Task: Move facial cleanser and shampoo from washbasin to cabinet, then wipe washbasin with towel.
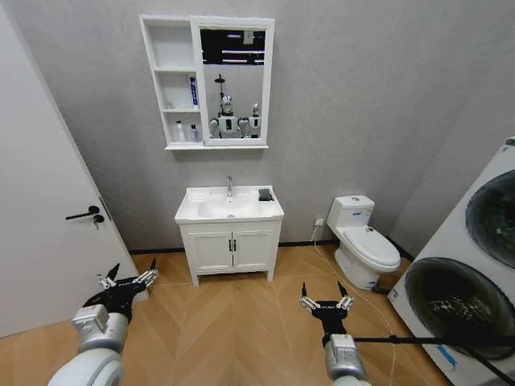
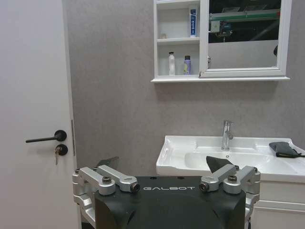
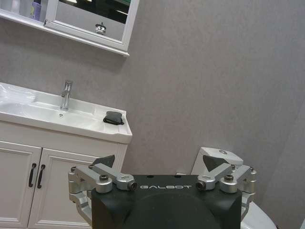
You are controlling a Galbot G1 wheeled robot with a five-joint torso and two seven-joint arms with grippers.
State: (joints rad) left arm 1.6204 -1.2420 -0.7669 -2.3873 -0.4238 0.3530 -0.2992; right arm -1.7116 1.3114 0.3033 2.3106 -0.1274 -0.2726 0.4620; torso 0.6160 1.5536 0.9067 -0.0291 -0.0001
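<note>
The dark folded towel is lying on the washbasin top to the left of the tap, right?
Not quite: the towel lies on the washbasin top to the right of the tap, near the back corner, as the head view shows.

Washbasin (image 1: pixel 193 214): dark towel (image 1: pixel 265 195) on right rear corner. Cabinet (image 1: pixel 153 72): two bottles (image 1: pixel 186 133) on bottom shelf.

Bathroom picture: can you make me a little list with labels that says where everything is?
sink: white rectangular ceramic washbasin with chrome tap, on a white two-door vanity
cloth: small dark folded towel on the washbasin's right back corner
shelves: white wall cabinet with mirror; two small bottles in the bottom niche, a tube higher up
left pincer: open, low over the floor
right pincer: open, low over the floor
</note>
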